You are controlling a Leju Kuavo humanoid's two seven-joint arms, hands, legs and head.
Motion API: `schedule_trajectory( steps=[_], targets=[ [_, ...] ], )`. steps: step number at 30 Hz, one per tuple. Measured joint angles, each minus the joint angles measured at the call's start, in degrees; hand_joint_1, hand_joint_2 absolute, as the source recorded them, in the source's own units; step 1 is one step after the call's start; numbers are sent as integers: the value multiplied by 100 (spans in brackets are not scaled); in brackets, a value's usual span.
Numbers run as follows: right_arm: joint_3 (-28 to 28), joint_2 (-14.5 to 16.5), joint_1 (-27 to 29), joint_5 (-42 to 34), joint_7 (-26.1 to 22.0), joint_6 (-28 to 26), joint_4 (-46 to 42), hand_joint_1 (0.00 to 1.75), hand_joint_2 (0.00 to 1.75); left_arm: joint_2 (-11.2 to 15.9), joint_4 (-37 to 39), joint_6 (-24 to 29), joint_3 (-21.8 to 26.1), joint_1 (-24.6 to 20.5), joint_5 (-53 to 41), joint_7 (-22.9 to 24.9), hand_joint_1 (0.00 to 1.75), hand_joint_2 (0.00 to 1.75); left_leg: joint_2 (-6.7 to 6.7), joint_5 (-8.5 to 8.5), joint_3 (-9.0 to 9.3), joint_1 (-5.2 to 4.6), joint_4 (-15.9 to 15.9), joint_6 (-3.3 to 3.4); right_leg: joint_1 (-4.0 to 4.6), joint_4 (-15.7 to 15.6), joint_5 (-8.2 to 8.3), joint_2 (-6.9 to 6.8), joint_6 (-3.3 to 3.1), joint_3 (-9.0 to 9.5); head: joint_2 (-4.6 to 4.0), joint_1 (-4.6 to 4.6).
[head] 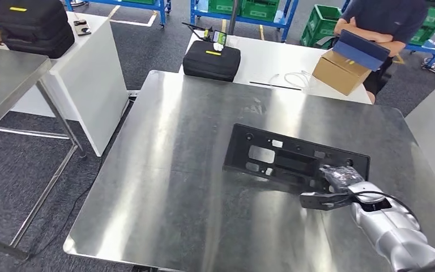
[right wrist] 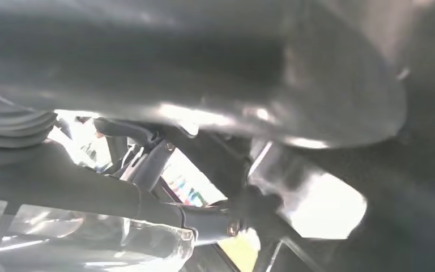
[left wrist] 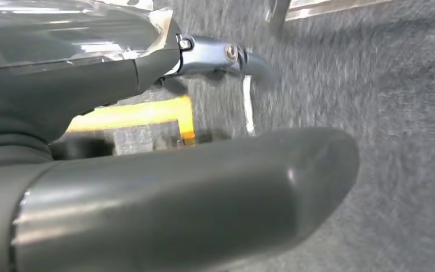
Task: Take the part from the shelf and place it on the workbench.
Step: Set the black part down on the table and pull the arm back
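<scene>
- The black part (head: 294, 158) is laid flat on the steel workbench (head: 164, 187), with the right hand (head: 340, 184) rested on its near right corner; whether it's actually gripped can't be told.
- Well beyond the hand, a black case (head: 211, 60) and cardboard box (head: 340, 71) are parked on a white table (head: 272, 62), a person (head: 382, 20) behind.
- The left hand (left wrist: 164, 187) is seen above carpet, nothing in it, fingers apart.

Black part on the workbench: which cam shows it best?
Head view: the whole black part lies flat on the workbench, right hand on its near right corner. Right wrist view gives only a dark blurred close-up; left wrist view looks at the floor.
</scene>
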Motion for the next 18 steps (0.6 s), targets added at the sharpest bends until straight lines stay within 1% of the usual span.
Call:
schedule_trajectory(
  steps=[1,3,4,5,6,8,9,10,11,14,16,18],
  targets=[
    [-41,14,-5,-101,-42,74,-3,0,0,-4,-14,-1,-2,0,4,-1,0,0,-5,5,-18,1,5,-1,-23,-17,0,8,-20,-12,1,28],
    [-165,53,7,-419,-182,99,-16,0,0,12,-15,7,-1,11,34,-16,0,0,-1,25,-26,9,14,10,-56,2,19,12,-73,-30,0,44],
    [-239,57,6,-600,-263,25,-28,0,0,21,-13,16,1,24,55,-32,0,0,6,40,-36,13,18,23,-69,19,37,14,-76,-24,0,59],
    [-388,105,37,-992,-477,-274,-95,0,0,38,-8,57,4,45,96,-86,0,0,2,50,-52,8,18,14,-82,38,53,13,-76,-30,-1,68],
    [-612,167,91,-1502,-764,-769,-241,0,0,52,-3,120,10,82,142,-162,0,0,6,62,-80,-3,19,8,-104,58,61,16,-75,-51,-1,90],
    [-1193,399,178,-2583,-1290,-2004,-772,0,0,72,14,256,22,171,215,-332,0,0,37,93,-160,-50,21,5,-161,117,85,42,-57,-158,0,122],
    [-1472,489,169,-2974,-1383,-2475,-1105,0,0,75,24,293,26,209,226,-389,0,0,58,111,-205,-80,23,12,-191,146,98,58,-46,-223,1,130],
    [-1710,573,115,-3276,-1379,-2727,-1434,0,0,82,35,305,28,234,214,-421,0,0,58,132,-245,-107,25,19,-217,176,105,63,-33,-282,1,131],
    [-1905,610,24,-3546,-1332,-2796,-1748,0,0,88,46,299,27,253,194,-437,0,0,42,148,-282,-132,26,30,-240,198,110,55,-26,-328,0,131],
    [-2337,625,-374,-4141,-1199,-2521,-2554,0,0,123,81,236,20,293,124,-405,0,0,-28,177,-357,-175,26,44,-281,237,108,0,-26,-419,0,134],
    [-2498,590,-623,-4265,-1133,-2368,-2923,0,0,140,105,207,10,296,102,-368,0,0,-53,188,-387,-182,26,46,-290,243,108,-20,-25,-448,-1,135],
    [-2587,563,-755,-4313,-1126,-2319,-3186,0,0,149,121,198,0,295,93,-353,0,0,-62,190,-396,-182,26,46,-291,242,108,-27,-25,-456,1,136]
  ],
)
